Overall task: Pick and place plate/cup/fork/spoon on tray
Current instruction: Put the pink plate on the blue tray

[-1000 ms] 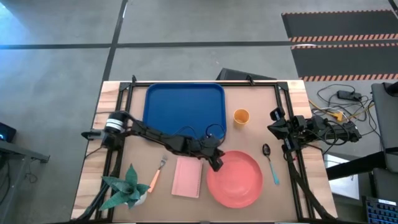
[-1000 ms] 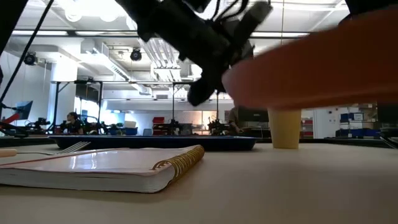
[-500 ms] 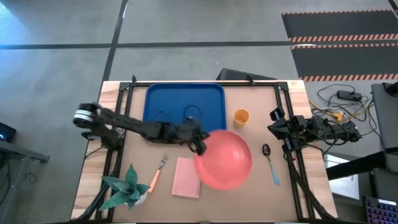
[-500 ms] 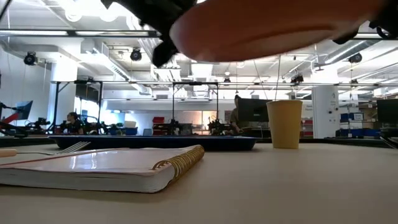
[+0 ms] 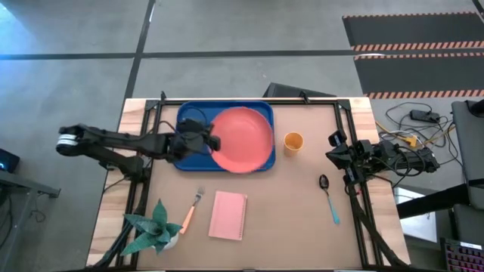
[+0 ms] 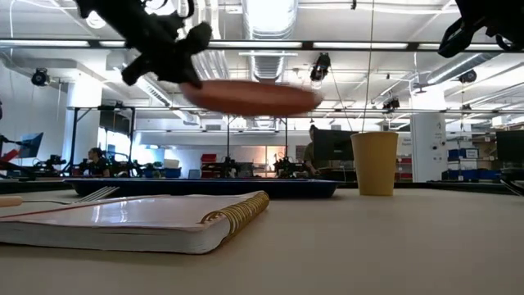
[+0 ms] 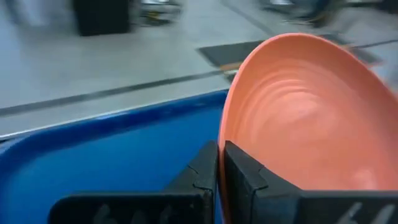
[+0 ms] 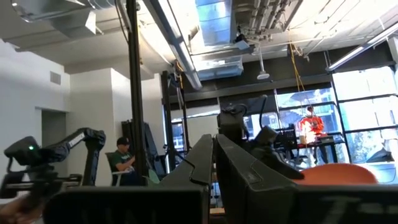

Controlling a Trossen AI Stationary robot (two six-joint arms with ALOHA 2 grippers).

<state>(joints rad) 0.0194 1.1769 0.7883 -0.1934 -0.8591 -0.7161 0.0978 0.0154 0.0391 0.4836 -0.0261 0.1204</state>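
My left gripper (image 5: 210, 143) is shut on the coral-pink plate (image 5: 243, 139), which hangs above the blue tray (image 5: 190, 125) at the table's far side; it also shows raised in the low view (image 6: 250, 97). The orange-yellow cup (image 5: 293, 142) stands upright to the right of the tray. The blue-handled spoon (image 5: 330, 199) lies flat at the right. The orange-handled fork (image 5: 191, 211) lies flat near the left front. My right gripper (image 5: 334, 148) is shut and empty, raised at the table's right edge. My left gripper pinches the plate's rim (image 7: 222, 146) at the plate's left edge, one finger above and one below it. The fingers come level from the table's left. The plate is lifted clear above the tray, about level.
A pink spiral notebook (image 5: 228, 215) lies at the front middle. A green plant ornament (image 5: 155, 229) stands at the front left corner. Cables and equipment lie beyond the table's right edge.
My left gripper has carried the plate from the table's front right, up and toward the far left. The plate, lifted clear of the table, now hangs over the blue tray's right half. The right arm has kept still.
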